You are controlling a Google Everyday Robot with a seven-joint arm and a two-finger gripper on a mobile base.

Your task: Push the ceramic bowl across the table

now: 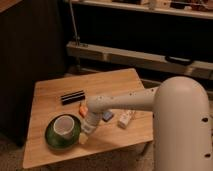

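Dark green glaze: the ceramic bowl [53,138] lies just left of the gripper [85,132], apparently touching it, near the front edge of the table [50,95].
Gripper: lowered to the tabletop at the bowl's right rim; how far open it is cannot be told, and nothing is evidently grasped.
Contents: a white cup [64,126] stands inside the bowl.
Risk: an off-centre push would probably spin the bowl aside, and too long a push could carry it over the table's left edge.
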